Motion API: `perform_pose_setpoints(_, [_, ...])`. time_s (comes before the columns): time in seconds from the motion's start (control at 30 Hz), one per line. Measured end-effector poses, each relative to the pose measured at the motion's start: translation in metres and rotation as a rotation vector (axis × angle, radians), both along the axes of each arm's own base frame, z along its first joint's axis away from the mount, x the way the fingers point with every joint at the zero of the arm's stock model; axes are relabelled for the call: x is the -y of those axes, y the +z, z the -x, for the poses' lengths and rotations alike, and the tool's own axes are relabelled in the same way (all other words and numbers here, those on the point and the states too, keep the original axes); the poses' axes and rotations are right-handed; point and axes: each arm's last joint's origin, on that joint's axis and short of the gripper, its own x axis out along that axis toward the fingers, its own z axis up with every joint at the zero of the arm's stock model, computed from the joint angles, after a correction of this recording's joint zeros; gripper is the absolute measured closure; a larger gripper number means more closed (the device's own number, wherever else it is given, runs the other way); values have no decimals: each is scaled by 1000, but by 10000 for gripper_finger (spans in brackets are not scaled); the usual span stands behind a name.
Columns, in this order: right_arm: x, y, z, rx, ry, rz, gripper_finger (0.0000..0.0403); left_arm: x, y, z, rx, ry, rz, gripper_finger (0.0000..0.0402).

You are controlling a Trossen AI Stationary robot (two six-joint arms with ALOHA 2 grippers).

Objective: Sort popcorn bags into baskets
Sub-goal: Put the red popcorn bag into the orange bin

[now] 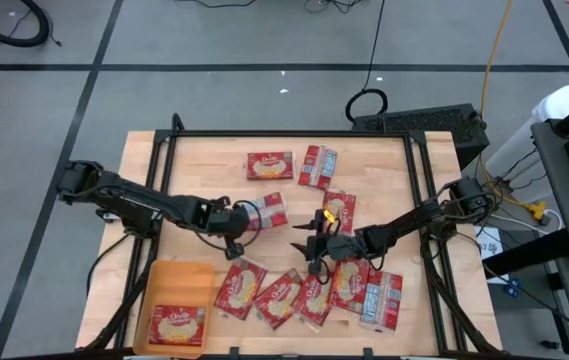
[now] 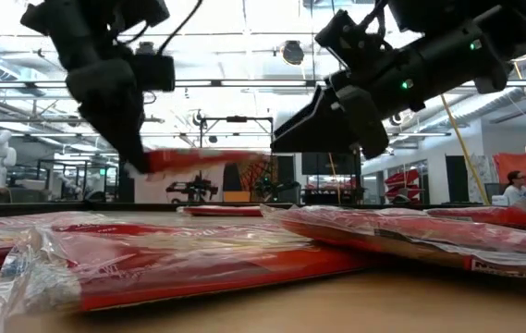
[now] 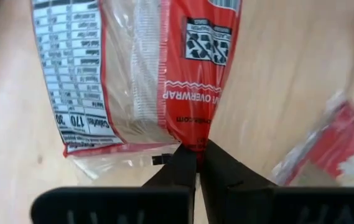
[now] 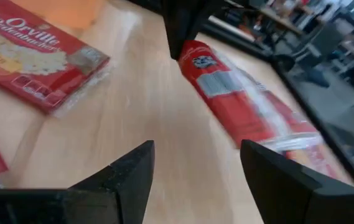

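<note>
Bag (image 3: 189,74) pinched in left claw (image 3: 196,152).

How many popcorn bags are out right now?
10 bags: one in the orange basket, one pinched by the left gripper, three across the far half, five overlapping near the front edge; more may hide beneath.

Wooden table (image 1: 194,160); orange tray (image 1: 176,282) at 7 o'clock; two bags (image 1: 269,165) toward 12; one at centre; a cluster (image 1: 309,292) around 5 to 6.
</note>
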Motion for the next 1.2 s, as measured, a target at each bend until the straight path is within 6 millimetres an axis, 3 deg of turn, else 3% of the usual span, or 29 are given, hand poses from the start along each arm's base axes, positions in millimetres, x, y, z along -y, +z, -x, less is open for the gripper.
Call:
perform_pose_setpoints(0.17, [-4,8,-5,-6,25,115,156,1,14,4,59,-61,18,397])
perform_pose_setpoints(0.43, [-5,10,-6,-96,58,393,121,7,17,6,62,-174,80,397])
perform_pose_setpoints(0.7, [1,10,-9,-130,164,477,135,12,20,2,114,-270,123,390])
perform_pose_setpoints(0.87, [0,15,-11,-84,217,499,191,13,22,0,138,-293,130,395])
perform_pose_setpoints(1.2, [-1,17,-12,-40,224,441,389,14,24,-3,179,-292,114,347])
